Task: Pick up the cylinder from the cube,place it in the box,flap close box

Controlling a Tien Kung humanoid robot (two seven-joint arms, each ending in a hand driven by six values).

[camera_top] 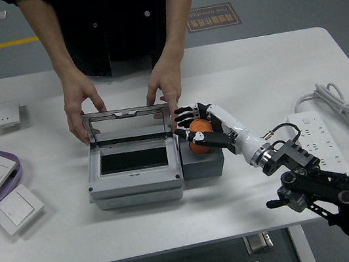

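Observation:
An orange cylinder (200,135) stands on the dark grey cube (203,163), to the right of the grey box (133,166). My right hand (199,126) is open at the cylinder, its black fingers spread over it. The box stands open, its clear flap (127,124) raised upright at the back. A person's left hand (82,100) and right hand (165,86) hold the flap's top corners. My left arm is out of view.
A purple tray (15,171) with a white switch plate lies at the far left, another plate (16,208) in front of it and a socket plate (1,115) behind. A white power strip (318,141) and coiled cable (345,110) lie at the right.

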